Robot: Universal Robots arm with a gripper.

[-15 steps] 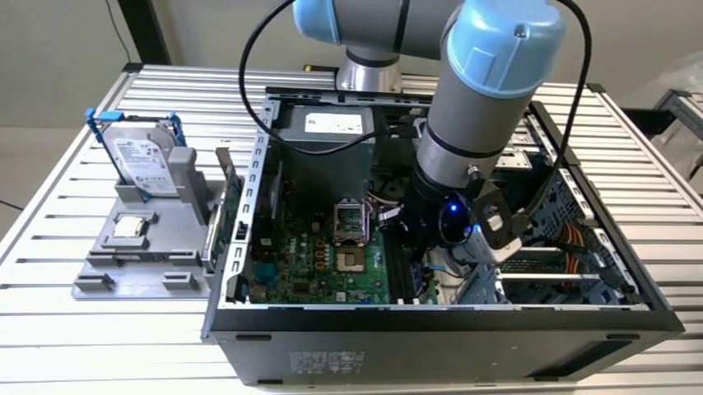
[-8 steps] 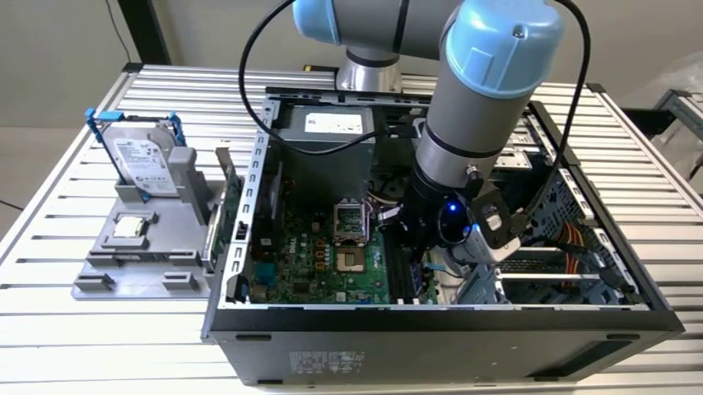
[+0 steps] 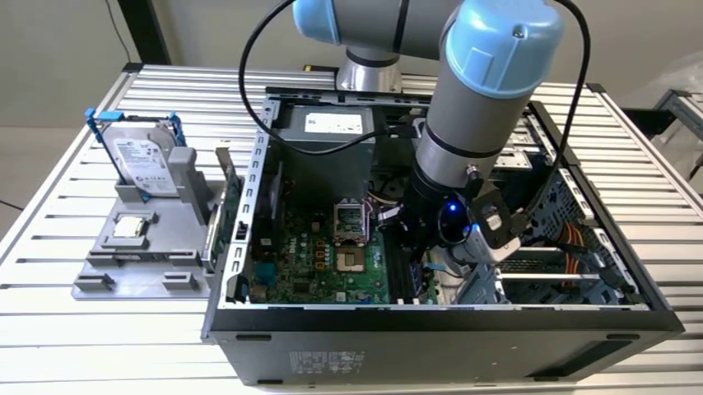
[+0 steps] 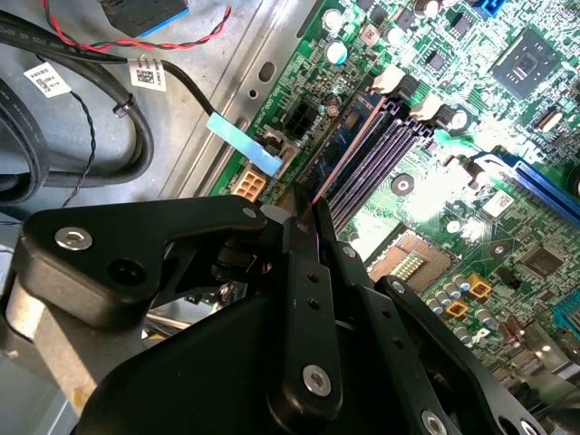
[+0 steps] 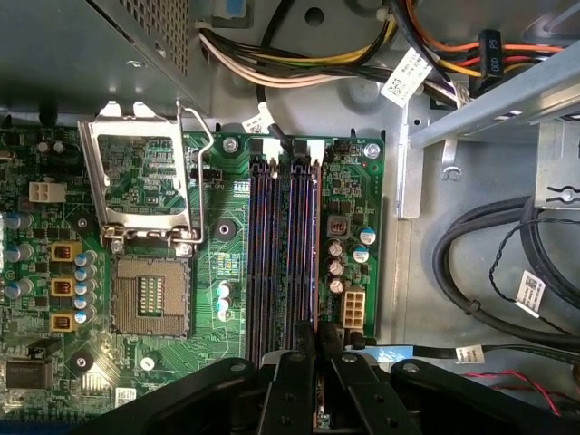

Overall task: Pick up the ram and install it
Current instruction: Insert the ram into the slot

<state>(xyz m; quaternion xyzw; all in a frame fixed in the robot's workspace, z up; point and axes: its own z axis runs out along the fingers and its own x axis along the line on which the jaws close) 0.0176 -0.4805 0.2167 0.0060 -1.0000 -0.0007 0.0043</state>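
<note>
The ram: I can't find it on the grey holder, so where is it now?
The ram is inside the computer case, edge-on in the memory slots beside the open processor socket, with the pincer closed on its end.

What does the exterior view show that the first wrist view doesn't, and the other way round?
Exterior view: the arm, the whole computer case and a hard drive standing in a grey holder. First wrist view: the memory slots close up, with the black jaws shut on the ram over one slot. Both: the green motherboard and its open processor socket.
</note>
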